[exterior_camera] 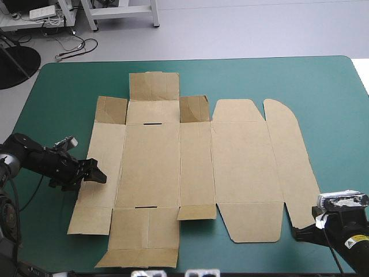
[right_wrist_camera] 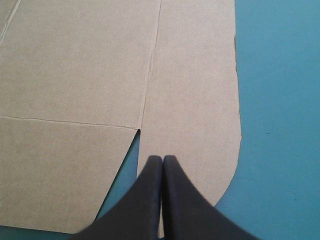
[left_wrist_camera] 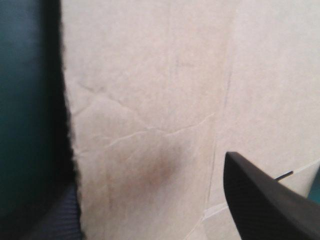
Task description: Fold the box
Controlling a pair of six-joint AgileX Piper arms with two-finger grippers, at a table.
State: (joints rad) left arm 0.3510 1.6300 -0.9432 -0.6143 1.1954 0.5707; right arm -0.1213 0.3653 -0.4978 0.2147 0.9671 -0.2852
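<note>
the brown box (exterior_camera: 196,167) lies as a flat sheet in the middle of the teal-green bench (exterior_camera: 334,104), with no wall raised yet. the left claw (exterior_camera: 95,175) is spread at the outer edge of the left side panel (exterior_camera: 98,167). seen from its wrist, one finger sits on the bench side of that edge and the other over the board. whether either touches the board i cannot tell. the right claw (right_wrist_camera: 163,161) is pressed together and empty, its tip over the near end of the rounded lid flap (right_wrist_camera: 195,100) at the box's right.

the step in hand looks like lifting that left panel. to do it well, get the lower finger fully under the edge before pinching. grip near the middle of the panel's length, then swing it up about its score line instead of pulling, or the whole sheet will slide. the board by the left claw is already wrinkled and may buckle, so go gently. the right claw could press down to anchor the sheet.
</note>
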